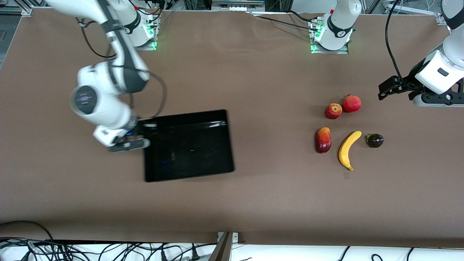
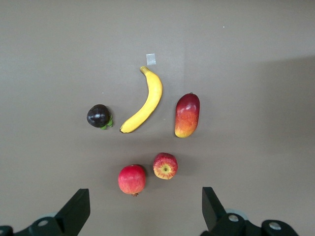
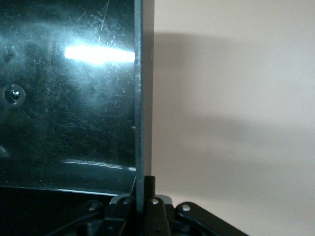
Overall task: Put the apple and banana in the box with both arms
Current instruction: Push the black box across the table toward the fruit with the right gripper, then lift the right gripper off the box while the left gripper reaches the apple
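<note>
Brown cloth-covered table [image 1: 232,203]. Glossy black shallow plastic box [image 1: 188,145] lies toward the right arm's end, its wall pinched by the right gripper [image 3: 142,196]. Red yellow-patched apple [image 1: 333,111] and curved yellow banana [image 1: 348,149] are grouped near the left gripper [image 2: 142,209], held spread above them.

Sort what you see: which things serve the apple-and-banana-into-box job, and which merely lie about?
Job: apple, banana, box, right hand shut on the box wall, left hand open above the fruit.
Lying about: round red fruit, mango-like fruit, dark purple fruit.
</note>
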### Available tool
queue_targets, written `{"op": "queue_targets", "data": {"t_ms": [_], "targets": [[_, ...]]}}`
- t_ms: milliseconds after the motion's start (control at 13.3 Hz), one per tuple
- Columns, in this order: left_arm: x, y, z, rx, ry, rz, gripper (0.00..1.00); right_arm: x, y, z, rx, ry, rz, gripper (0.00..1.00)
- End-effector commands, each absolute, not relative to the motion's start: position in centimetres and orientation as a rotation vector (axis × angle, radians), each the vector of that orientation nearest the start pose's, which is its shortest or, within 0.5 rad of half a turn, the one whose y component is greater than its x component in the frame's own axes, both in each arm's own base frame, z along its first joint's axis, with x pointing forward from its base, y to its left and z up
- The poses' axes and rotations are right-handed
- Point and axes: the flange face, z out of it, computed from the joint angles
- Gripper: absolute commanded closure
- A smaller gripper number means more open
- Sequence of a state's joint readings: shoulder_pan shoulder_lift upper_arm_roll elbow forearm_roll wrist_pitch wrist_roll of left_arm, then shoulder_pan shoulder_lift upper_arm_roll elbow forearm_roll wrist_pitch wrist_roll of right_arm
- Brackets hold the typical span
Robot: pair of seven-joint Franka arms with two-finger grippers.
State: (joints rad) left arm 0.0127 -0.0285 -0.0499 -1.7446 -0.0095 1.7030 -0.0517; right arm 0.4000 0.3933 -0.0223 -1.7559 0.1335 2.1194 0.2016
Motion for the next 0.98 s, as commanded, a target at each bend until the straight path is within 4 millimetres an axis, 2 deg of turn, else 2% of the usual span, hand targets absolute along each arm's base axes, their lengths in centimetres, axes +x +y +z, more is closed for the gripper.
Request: {"op": "queue_targets", "data": {"t_ms": [0,150,301,451,676,902], "targets": [[55.6,-2.3,57.4,-3.174,0.001,0.029,0.0,57.9,34.4,33.7,-3.008,-0.03,0.128,1.0],[55.6,-2.3,57.4,-3.174,0.001,0.031,0.0,56.3,39.6,32.1,-3.019,0.04,0.15,1.0],[55.6,-2.3,57.4,-3.174,0.001,0.031,0.0,54.2,44.2,30.2,-3.026,0.039,0.133,1.0],[55.5,-2.3,57.3,-3.173,0.004,0.045,0.0,52.6,47.0,28.1,-3.016,0.063,0.094,1.0],[55.4,-2.2,57.2,-3.173,0.001,0.06,0.0,50.6,49.7,25.6,-3.016,0.04,0.068,1.0],[55.1,-2.2,56.5,-3.172,0.004,0.111,0.0,49.8,50.6,23.9,-3.02,0.034,0.064,1.0]]}}
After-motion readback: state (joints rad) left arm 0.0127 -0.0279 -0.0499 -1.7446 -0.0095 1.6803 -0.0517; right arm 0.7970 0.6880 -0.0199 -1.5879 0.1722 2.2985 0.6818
